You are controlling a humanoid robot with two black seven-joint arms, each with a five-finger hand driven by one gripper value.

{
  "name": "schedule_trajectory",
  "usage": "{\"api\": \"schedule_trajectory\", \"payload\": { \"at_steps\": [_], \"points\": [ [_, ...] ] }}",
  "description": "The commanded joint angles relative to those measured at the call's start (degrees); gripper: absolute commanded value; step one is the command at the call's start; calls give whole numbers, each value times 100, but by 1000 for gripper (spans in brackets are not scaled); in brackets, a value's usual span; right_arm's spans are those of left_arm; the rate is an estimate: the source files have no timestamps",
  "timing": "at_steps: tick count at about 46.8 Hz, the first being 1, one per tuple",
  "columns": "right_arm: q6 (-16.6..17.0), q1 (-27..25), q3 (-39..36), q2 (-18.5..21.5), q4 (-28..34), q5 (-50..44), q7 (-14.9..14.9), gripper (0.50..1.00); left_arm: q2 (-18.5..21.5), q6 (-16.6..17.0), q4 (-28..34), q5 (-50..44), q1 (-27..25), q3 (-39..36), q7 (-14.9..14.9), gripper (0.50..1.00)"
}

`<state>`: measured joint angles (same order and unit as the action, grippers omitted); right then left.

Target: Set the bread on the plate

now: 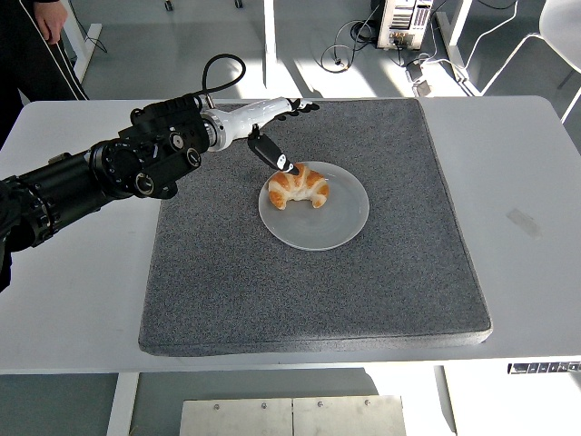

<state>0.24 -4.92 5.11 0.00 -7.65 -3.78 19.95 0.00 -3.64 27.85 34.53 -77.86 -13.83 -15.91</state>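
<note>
Now you have the golden-brown crescent-shaped croissant [298, 187] lying on the round translucent white plate [340, 222], toward its upper-left part, and the plate sits on the dark grey square foam mat [272, 291] covering the middle of the white table [526, 182]. Your left hand [272, 132] hangs above the mat just up and left of the plate, its fingers [304, 108] spread wide and holding nothing, while the black thumb points down so its tip is right at the croissant's top edge; you cannot tell whether it touches. A person [36, 45] in dark clothes stands at the top left corner.
</note>
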Motion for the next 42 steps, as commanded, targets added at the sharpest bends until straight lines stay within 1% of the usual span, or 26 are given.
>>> {"api": "schedule_trajectory", "payload": {
  "at_steps": [1,4,6,11,13,17,21,25,27,31,32,37,40,42],
  "points": [
    [11,0,-1,0,-8,0,0,1000,0,3,-8,-227,-89,143,0,977],
    [2,0,-1,0,-8,0,0,1000,0,-5,-25,-429,-176,337,17,977],
    [2,0,-1,0,-8,0,0,1000,0,-14,-43,-499,-238,390,96,978],
    [2,9,-1,0,-8,0,0,1000,18,56,-43,-920,-194,714,579,978],
    [2,9,-1,0,-8,0,0,1000,53,82,-43,-1193,-177,960,694,978],
    [2,9,-1,0,-8,0,0,1000,79,179,-52,-1615,-142,1260,738,978],
    [2,9,-1,0,-8,0,0,1000,211,311,-60,-1853,-45,1444,738,978],
    [2,0,-1,0,-8,0,0,1000,361,328,-96,-2178,60,1778,782,978],
    [2,0,-1,0,1,0,0,1000,378,329,-96,-2423,166,2032,870,978],
    [2,0,-1,0,1,0,0,1000,405,372,-131,-2881,341,2647,1203,978],
    [-7,0,-1,0,1,0,0,1000,413,390,-148,-2969,394,2797,1248,980],
    [-7,0,-1,0,10,0,0,1000,475,399,-157,-3189,675,3482,1309,980],
    [-7,0,-1,0,10,0,0,1000,484,311,-157,-3321,807,3957,1318,980],
    [-7,0,-1,0,10,0,0,1000,484,171,-157,-3426,921,4264,1318,980]
  ]
}}
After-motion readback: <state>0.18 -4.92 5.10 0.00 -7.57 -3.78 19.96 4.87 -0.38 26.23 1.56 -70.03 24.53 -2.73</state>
